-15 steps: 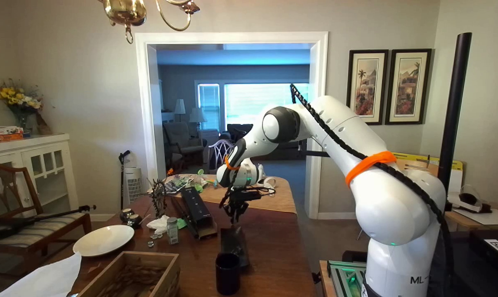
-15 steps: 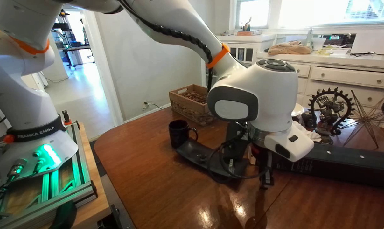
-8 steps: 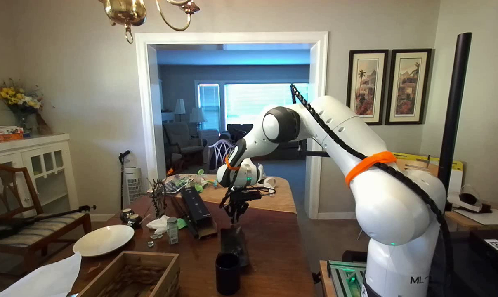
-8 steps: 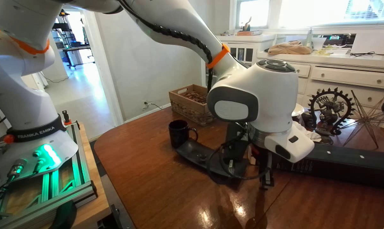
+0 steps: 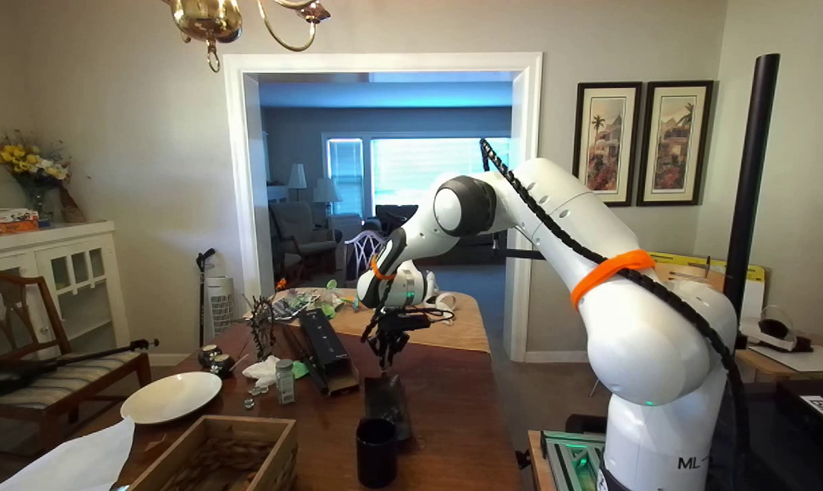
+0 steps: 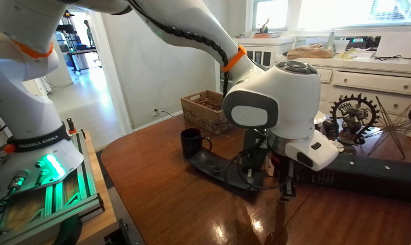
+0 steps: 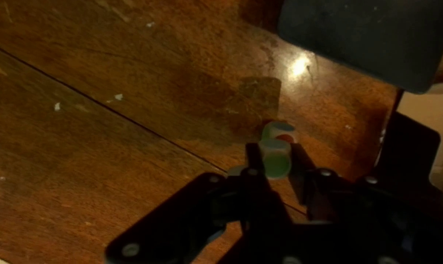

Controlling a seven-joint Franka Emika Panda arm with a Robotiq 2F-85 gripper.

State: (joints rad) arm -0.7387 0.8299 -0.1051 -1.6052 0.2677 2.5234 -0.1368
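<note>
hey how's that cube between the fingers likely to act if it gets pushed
The cube is probably stiff, showing no squash between the fingers. Its flat-looking faces should resist rolling, though rounded corners might let it tumble.

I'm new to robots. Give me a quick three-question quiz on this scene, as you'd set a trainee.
1. What small thing does the gripper hold?
2. True or false: on the table, the mug stands upright.
3. The basket sits: A) on the floor; B) on the table; C) on a chair.

Key: 1. a cube showing green; 2. true; 3. B.
</note>
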